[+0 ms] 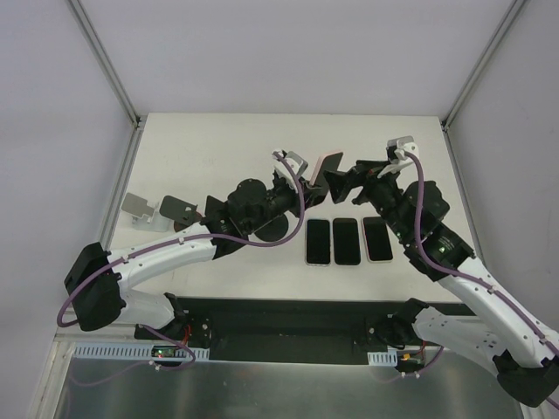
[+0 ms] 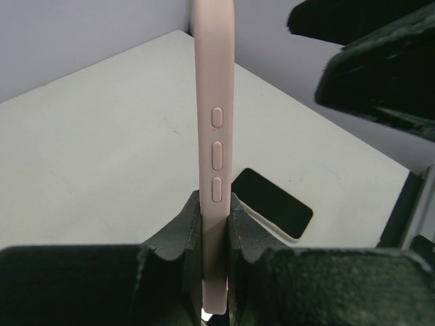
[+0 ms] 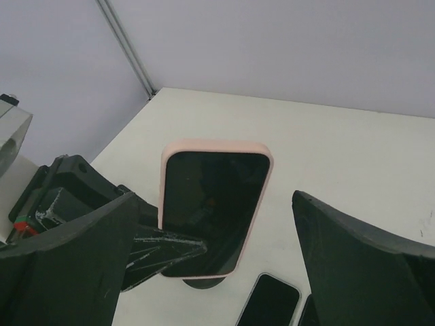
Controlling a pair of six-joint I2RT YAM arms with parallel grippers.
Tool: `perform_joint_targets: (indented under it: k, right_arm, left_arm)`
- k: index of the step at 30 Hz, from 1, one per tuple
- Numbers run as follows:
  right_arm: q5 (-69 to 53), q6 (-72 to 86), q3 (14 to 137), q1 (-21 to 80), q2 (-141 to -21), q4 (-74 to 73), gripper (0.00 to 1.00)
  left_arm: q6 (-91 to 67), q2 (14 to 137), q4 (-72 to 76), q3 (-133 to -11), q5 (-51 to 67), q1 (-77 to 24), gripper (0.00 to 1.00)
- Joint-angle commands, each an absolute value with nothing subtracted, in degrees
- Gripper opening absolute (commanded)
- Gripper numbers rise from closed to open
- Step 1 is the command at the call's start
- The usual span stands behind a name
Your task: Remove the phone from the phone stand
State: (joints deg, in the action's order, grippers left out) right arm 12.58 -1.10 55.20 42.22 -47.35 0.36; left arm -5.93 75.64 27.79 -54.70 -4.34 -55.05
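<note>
The phone, in a pink case with a dark screen, stands upright above the table's middle. My left gripper is shut on its lower part. In the left wrist view the phone is edge-on between the two fingers of the left gripper. In the right wrist view the phone faces the camera, with a left finger across its lower edge. A dark round stand part shows just below it; contact cannot be told. My right gripper is open and empty, its jaws spread wide in front of the phone.
Three phones lie face up side by side on the table near the front. A grey stand and a black stand sit at the left. A black round base lies under the left arm.
</note>
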Motion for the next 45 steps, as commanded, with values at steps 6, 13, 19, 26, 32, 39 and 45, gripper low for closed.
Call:
perform_joint_targets:
  k: [6,13,19,26,32,39,45]
  right_arm:
    - [8.26,-1.24,56.07,42.27,-50.97,7.12,0.96]
    - [11.59,2.63,54.50,42.28,-52.56,7.38,0.96]
    - [10.90,5.18,53.44,42.28,-53.52,5.45,0.96]
    - [15.20,6.33,53.09,42.19,-53.53,2.03,0.97]
    - [15.56,4.93,52.64,42.28,-52.64,1.05,0.98]
    - [7.56,5.36,54.75,42.19,-55.98,0.71,0.99]
    - [5.36,5.45,55.11,42.28,-57.04,0.62,0.94]
  left_arm:
    - [-12.92,71.81,33.13,-55.63,2.72,-55.02,0.00]
    - [-13.97,71.28,34.10,-55.20,3.16,-55.02,0.00]
    - [-14.24,71.19,34.54,-54.84,2.73,-55.02,0.00]
    - [-14.77,70.84,35.24,-54.05,0.97,-54.93,0.00]
    - [-15.03,70.93,34.98,-53.88,0.35,-54.93,0.00]
    - [-15.20,71.10,35.51,-54.14,0.70,-54.93,0.00]
    - [-15.38,70.49,35.77,-53.88,0.97,-54.84,0.00]
